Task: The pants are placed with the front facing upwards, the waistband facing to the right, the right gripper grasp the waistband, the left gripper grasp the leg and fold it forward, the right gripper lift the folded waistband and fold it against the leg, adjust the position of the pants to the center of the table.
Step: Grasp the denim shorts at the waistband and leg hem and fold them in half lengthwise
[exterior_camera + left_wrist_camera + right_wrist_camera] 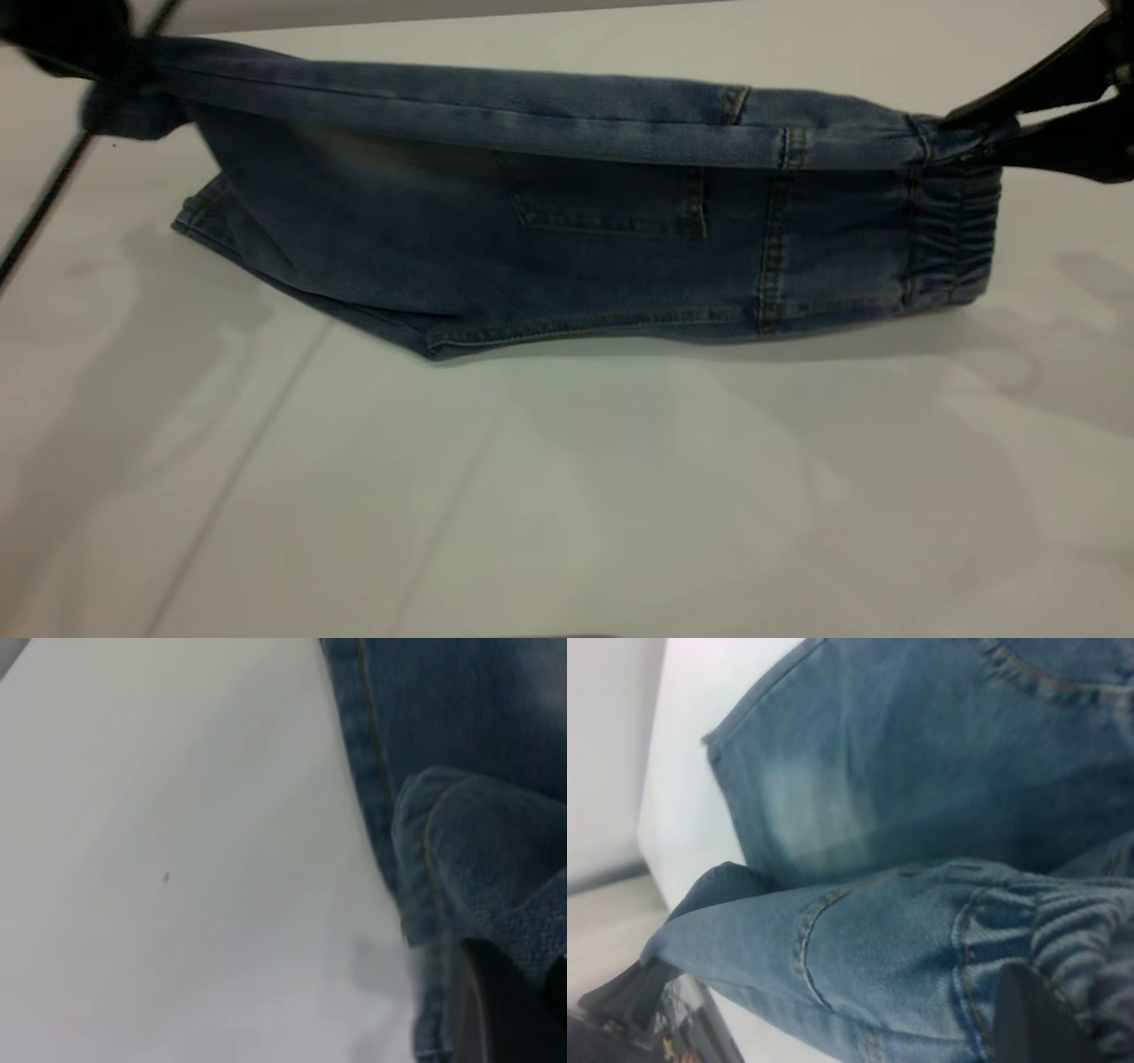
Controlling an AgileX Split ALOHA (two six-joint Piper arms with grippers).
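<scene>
- While both ends are held up, the pants (567, 230) are stretched across the upper half of the exterior view, with one long edge raised as a straight line from upper left to upper right.
- The lower part of the denim is seen hanging down from this raised edge, and its bottom is resting on the table (567, 496) near the middle of the frame.
- The left gripper (106, 62) is found at the upper left corner of the exterior view, where it is clamped on the leg (133, 111) end of the pants.
- A small flap of the leg hem is seen hanging just below this gripper.
- In the left wrist view, a dark finger (496, 1010) is visible at the lower right, pressed against folded denim, and the white table fills the left side.
- The right gripper (974, 133) is placed at the upper right edge of the exterior view, and its black pointed jaws are closed on the waistband (957, 230) at its top corner.
- The ruched elastic band is seen hanging below the jaws, at the right end of the pants.
- In the right wrist view, a black fingertip (1028, 1019) is seen at the lower right, touching the gathered waistband.
- A back pocket (611, 199) with its stitching is visible near the centre of the hanging denim.
</scene>
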